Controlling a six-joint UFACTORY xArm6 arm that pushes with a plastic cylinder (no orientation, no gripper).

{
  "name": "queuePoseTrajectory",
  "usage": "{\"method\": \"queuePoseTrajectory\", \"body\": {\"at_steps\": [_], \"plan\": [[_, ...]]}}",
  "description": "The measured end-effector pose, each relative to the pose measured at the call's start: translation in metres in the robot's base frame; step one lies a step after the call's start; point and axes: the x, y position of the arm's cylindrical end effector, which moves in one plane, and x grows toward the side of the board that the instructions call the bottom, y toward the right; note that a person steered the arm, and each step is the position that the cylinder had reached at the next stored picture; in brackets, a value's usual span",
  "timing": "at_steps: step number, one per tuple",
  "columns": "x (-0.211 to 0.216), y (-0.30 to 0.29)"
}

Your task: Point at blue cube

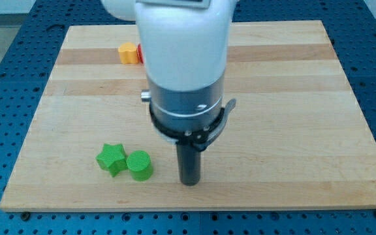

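Observation:
No blue cube shows in the camera view; the arm's white and grey body (185,65) hides the middle of the wooden board (292,98). My tip (189,182) rests on the board near the view's bottom centre. A green cylinder (140,165) stands just left of the tip, a small gap apart. A green star block (111,158) touches the cylinder's left side. A yellow block (128,52) lies at the view's top left, with a red block (138,53) against its right side, partly hidden by the arm.
The board sits on a blue perforated table (5,78). The board's bottom edge (194,209) runs close below my tip.

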Motion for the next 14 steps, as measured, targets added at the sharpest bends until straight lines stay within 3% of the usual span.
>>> {"method": "queuePoseTrajectory", "body": {"at_steps": [4, 6, 8, 10, 12, 14], "plan": [[-0.016, -0.063], [-0.028, 0.034], [-0.128, 0.161], [-0.28, 0.189], [-0.365, 0.117], [-0.343, -0.004]]}}
